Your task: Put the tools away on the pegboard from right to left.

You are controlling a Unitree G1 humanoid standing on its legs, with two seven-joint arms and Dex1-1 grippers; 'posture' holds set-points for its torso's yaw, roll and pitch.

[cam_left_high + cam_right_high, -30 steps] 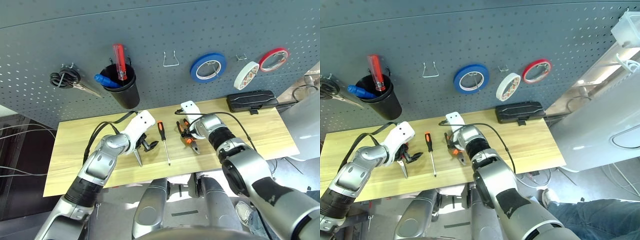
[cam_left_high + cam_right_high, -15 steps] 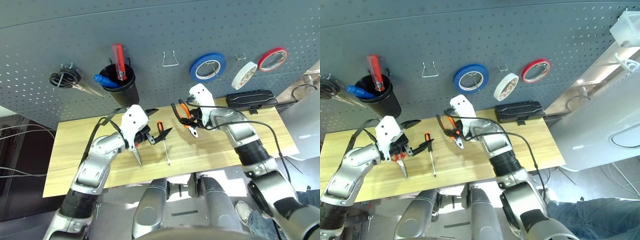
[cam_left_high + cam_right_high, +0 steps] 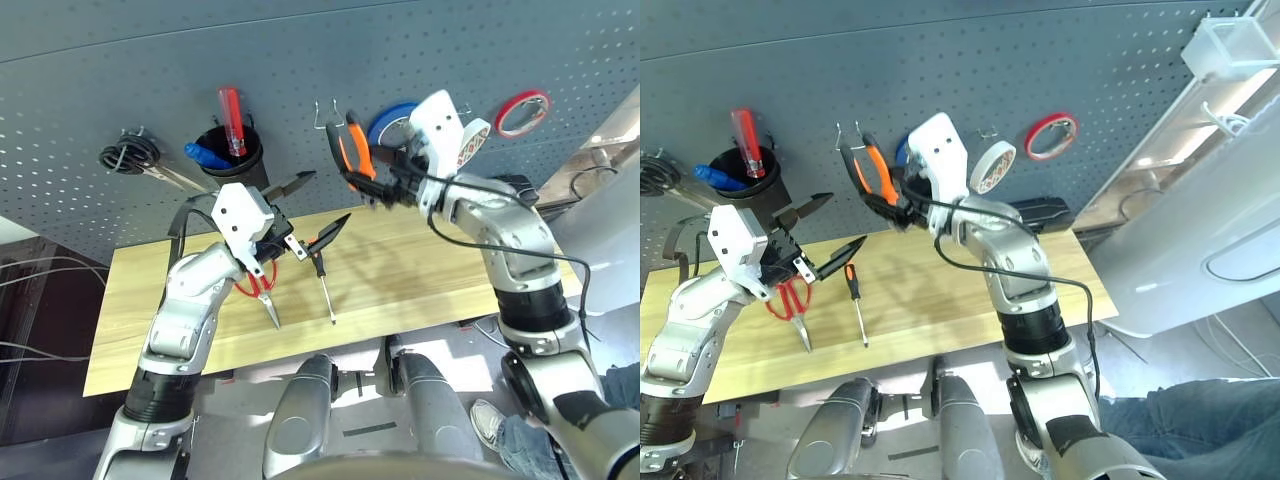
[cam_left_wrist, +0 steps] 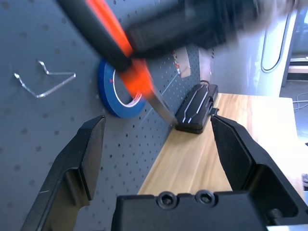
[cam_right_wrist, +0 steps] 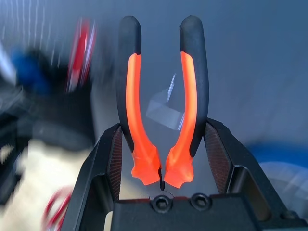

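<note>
Your pegboard (image 3: pixel 120 90) is filling the background above the wooden desk (image 3: pixel 420 270). Your right arm is reaching up and across with its elbow bent, the right gripper (image 5: pixel 161 163) clamping the orange-handled pliers (image 3: pixel 348 152) near their head, handles pointing up just beside a bare wire hook (image 3: pixel 322 108) on the pegboard. Your left arm is bending at the elbow and holding the left gripper (image 3: pixel 312 208) above the desk, jaws spread wide and gripping nothing. The red-handled scissors (image 3: pixel 258 288) and the slim screwdriver (image 3: pixel 324 278) are lying on the desk below it. The whitish tape roll (image 3: pixel 991 166) is hanging on the pegboard.
</note>
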